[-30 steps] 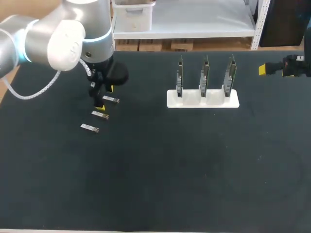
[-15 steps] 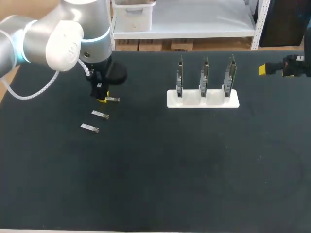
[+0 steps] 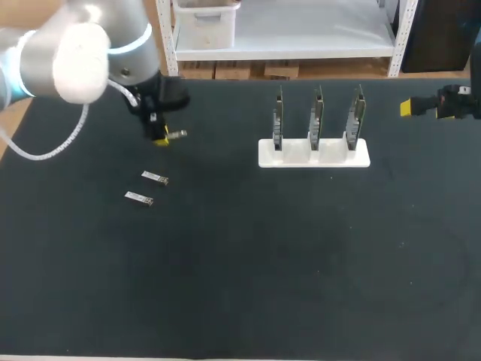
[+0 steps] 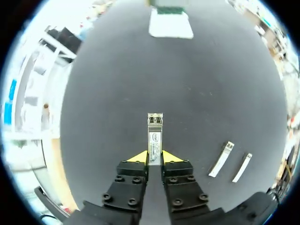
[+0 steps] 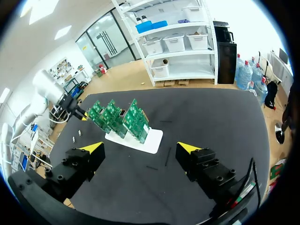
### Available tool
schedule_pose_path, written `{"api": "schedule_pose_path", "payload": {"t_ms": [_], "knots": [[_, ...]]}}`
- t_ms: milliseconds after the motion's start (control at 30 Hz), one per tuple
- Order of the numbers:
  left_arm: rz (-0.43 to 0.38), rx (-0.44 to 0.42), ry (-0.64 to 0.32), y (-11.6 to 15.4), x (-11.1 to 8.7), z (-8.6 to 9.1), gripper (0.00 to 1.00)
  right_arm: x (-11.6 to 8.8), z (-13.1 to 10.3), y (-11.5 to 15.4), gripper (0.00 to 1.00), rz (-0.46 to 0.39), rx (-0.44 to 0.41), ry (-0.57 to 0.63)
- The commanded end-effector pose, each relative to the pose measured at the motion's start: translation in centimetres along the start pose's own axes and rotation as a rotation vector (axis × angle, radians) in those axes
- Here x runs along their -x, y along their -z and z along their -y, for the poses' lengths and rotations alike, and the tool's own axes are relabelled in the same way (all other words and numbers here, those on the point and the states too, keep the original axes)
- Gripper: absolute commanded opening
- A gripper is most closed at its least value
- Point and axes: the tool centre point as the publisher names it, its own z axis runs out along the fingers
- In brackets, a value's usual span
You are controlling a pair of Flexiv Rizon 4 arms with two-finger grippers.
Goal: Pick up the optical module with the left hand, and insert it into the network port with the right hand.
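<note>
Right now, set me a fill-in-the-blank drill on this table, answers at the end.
The optical module sits clamped in the gripper of my ____ arm.
____ more modules lie loose on the table.
The white stand holds ____ green boards.
The right gripper is ____.
Missing words: left; two; three; open.

1. My left arm [image 3: 75, 53] has drawn back from where it stooped a second ago, moving toward the far left corner of the bench [image 3: 248, 263] and lifting its wrist.
2. The optical module [image 3: 177, 134] has come off the bench. It lay flat there a second ago, and the left jaws now grip it from both sides, its free end sticking out ahead of them.
</note>
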Motion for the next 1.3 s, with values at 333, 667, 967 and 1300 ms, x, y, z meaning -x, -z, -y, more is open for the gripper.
{"api": "schedule_pose_path", "payload": {"t_ms": [333,667,967,1300], "knots": [[0.608,0.218,0.722,10.9,-0.9,-5.1,0.00,0.0,0.0,0.0,1.00,0.000,0.000,0.000],[0.962,0.319,0.832,18.8,1.8,-5.0,0.00,0.0,0.0,0.0,1.00,0.000,0.000,0.000],[1.057,0.328,0.717,22.3,5.9,-4.1,0.00,0.0,0.0,0.0,1.00,0.000,0.000,0.000],[1.135,0.296,0.554,25.0,10.3,-3.3,0.00,0.0,0.0,0.0,1.00,0.000,0.000,0.000]]}}
